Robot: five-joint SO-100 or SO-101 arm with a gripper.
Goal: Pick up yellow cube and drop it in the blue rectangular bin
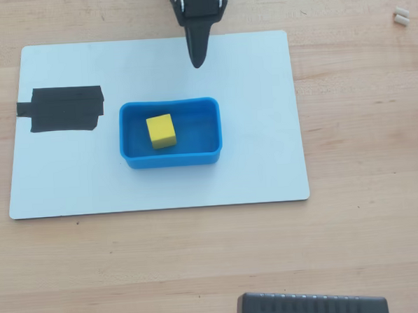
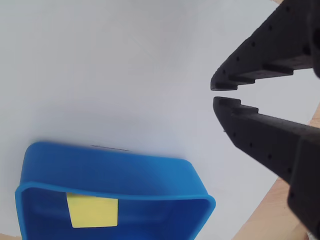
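The yellow cube (image 1: 161,131) lies inside the blue rectangular bin (image 1: 206,132) in the middle of the white board in the overhead view. In the wrist view the cube (image 2: 93,210) shows behind the bin's near wall (image 2: 150,175) at the bottom left. My black gripper (image 1: 197,59) hangs above the board's far edge, behind the bin and apart from it. In the wrist view the gripper (image 2: 218,93) enters from the right, its fingertips almost touching, with nothing between them.
A white board (image 1: 265,160) lies on the wooden table. A black tape patch (image 1: 63,109) sits on the board's left part. A black ribbed object (image 1: 311,307) is at the bottom edge. Small white bits (image 1: 401,14) lie at the top right.
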